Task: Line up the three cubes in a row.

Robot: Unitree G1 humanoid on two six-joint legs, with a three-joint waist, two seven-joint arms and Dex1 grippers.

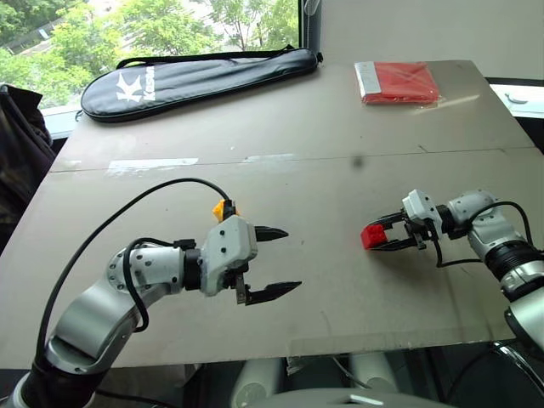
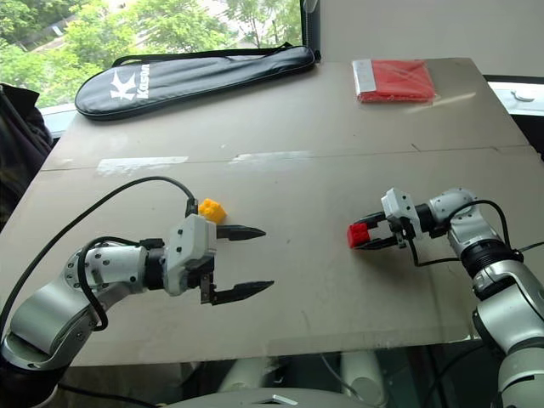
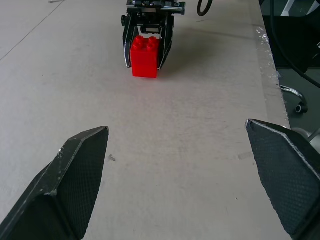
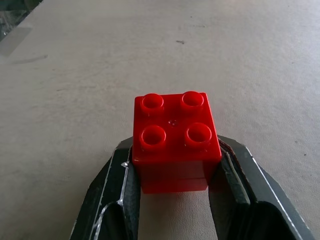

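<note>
I judge the red cube (image 4: 175,142) may tip or skew on release because the right gripper (image 1: 393,235) clamps only its rear faces, studs up, low over the table (image 1: 340,170); the yellow cube (image 2: 212,209) sits just behind the wide-open, empty left gripper (image 2: 241,262).

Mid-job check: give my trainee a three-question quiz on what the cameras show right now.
1. Which cube sits between the right claw fingers?
A. yellow B. red C. green
2. True or false: the left claw is shut on the yellow cube.
3. Fill in: the long black zipped ____ lies at the table's far edge.

Key: 1 B, the red cube. 2 False; it is open and empty. 3 racket case.
</note>
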